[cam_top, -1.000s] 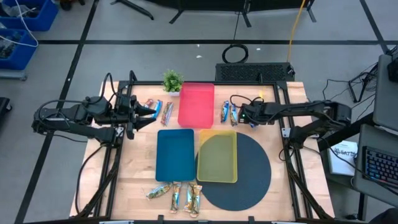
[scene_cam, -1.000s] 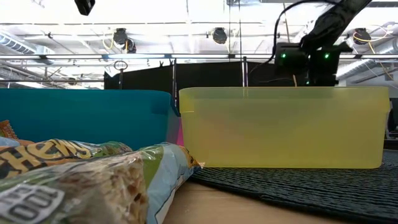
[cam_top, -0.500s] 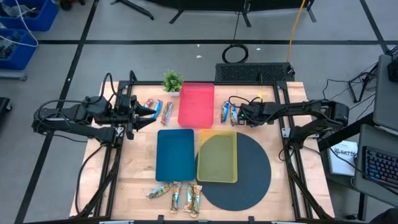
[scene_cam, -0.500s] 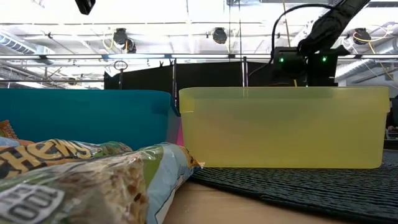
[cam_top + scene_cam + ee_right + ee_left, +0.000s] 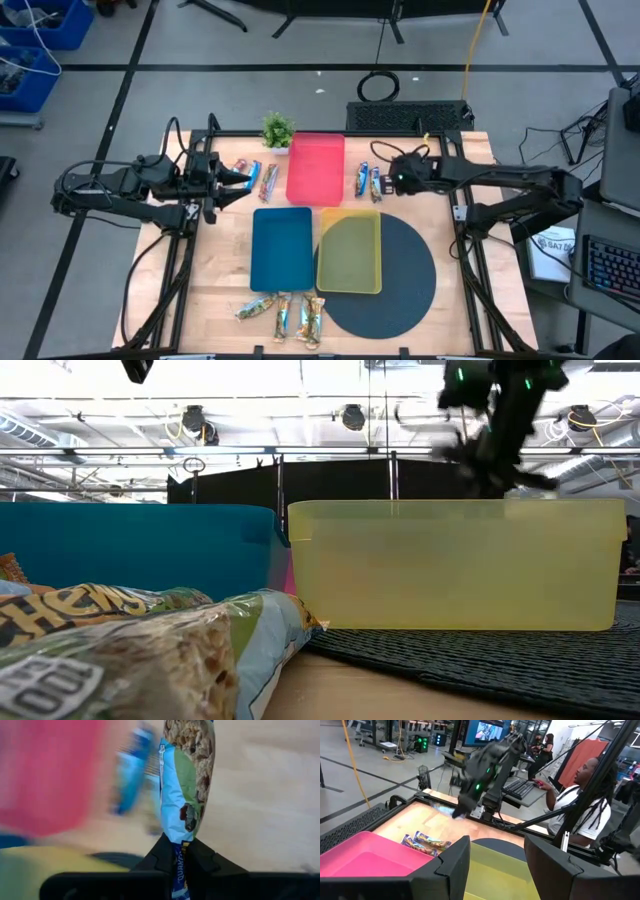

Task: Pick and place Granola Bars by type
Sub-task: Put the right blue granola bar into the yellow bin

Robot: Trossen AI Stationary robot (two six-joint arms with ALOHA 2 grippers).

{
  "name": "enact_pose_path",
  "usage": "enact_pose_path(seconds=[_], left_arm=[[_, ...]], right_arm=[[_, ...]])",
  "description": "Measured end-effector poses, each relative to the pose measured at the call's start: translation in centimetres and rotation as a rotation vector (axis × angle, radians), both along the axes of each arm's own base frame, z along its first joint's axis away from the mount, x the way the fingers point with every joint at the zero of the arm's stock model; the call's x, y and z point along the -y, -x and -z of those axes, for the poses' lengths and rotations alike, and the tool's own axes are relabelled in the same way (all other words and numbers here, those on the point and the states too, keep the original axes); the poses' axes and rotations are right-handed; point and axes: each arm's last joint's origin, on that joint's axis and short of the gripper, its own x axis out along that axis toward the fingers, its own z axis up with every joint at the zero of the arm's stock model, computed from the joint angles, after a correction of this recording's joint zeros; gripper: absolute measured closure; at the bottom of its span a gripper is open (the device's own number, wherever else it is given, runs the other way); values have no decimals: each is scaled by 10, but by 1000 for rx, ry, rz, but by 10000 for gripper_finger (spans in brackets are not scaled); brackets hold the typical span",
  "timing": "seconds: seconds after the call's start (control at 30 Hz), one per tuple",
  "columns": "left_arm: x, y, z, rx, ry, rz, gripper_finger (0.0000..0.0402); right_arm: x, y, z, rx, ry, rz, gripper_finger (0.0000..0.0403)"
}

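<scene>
My right gripper hangs above the table, right of the red tray, shut on a granola bar in a light blue and green wrapper. Two more bars lie on the wood by that tray's right side, also seen in the left wrist view. My left gripper waits open left of the red tray, next to three bars. Several bars lie at the near edge. The blue tray and the yellow tray stand side by side. My right gripper pinches the bar's crimped wrapper end between its two fingers. The fingers come slanting down from the table's right side, in line with the bar. The bar sticks out past the fingertips, lifted clear of the table.
A small green potted plant stands at the far edge, left of the red tray. A dark round mat lies under the yellow tray's right part. A person sits beyond the table's right side.
My right gripper has risen from table height beside the red tray and drawn a little toward that tray, taking one bar up with it. That bar now hangs clear of the wood, while the other two bars stay where they were.
</scene>
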Motion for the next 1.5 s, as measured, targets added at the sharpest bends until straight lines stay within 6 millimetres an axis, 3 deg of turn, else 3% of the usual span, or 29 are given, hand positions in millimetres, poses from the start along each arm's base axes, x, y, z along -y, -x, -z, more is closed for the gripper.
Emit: enact_pose_path(seconds=[0.27, 0.43, 0.6, 0.77, 1.27, 1.5], left_arm=[[-1, 0, 0, -1, -6, -31, 211], [-1, -2, 1, -11, -24, -36, 211], [2, -11, 7, -63, -23, 50, 211], [3, -22, 13, -111, -4, 69, 211], [4, -26, 14, -117, 5, 94, 211], [4, -26, 14, -118, -20, 99, 211]], right_arm=[[-21, -55, -85, 219, 111, -219, 390], [-40, -103, -103, 296, 153, -353, 390], [-58, -143, -94, 369, 124, -453, 391], [-77, -160, -77, 372, 76, -489, 391], [-164, -145, -23, 43, -43, -474, 391], [-188, -139, 21, -23, -169, -489, 391]])
